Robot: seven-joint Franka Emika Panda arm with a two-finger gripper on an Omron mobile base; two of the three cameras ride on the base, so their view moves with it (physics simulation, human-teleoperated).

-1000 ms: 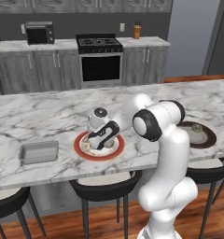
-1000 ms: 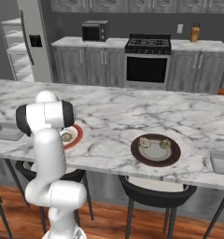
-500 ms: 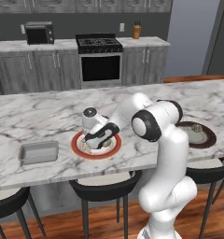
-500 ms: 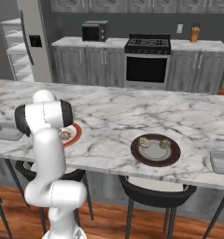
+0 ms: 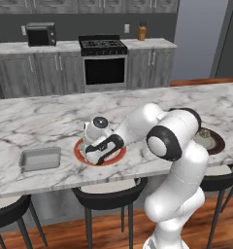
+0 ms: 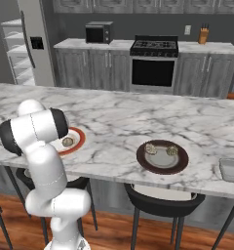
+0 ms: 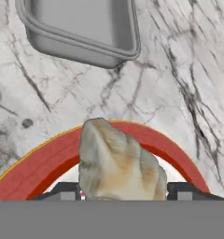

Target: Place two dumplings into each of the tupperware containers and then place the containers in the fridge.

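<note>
My gripper [image 5: 92, 155] reaches down onto the red-rimmed plate [image 5: 117, 156] on the marble island. Seen from the hand, a beige mottled dumpling [image 7: 116, 161] fills the gap between the two dark fingertips [image 7: 67, 192], and the gripper [image 7: 123, 193] is shut on it just above the plate's red rim [image 7: 34, 164]. A second dumpling [image 6: 68, 142] lies on the same plate. One grey tupperware container [image 5: 40, 159] sits left of the plate and also appears just beyond it [image 7: 81, 25]. Another container [image 6: 232, 170] sits at the far right. Two dumplings [image 6: 150, 148] [image 6: 171, 150] rest on the dark plate [image 6: 163, 163].
The fridge [image 6: 26, 44] stands at the far left with its door open and pale shelves showing. Across the aisle are the black oven range [image 5: 104, 63], a microwave [image 5: 41, 34] and a knife block [image 5: 142, 32]. Black stools [image 5: 106, 192] line the island's near edge.
The jaws have closed from wide open onto the dumpling. The hand has sunk a little lower and to the left over the red-rimmed plate.
</note>
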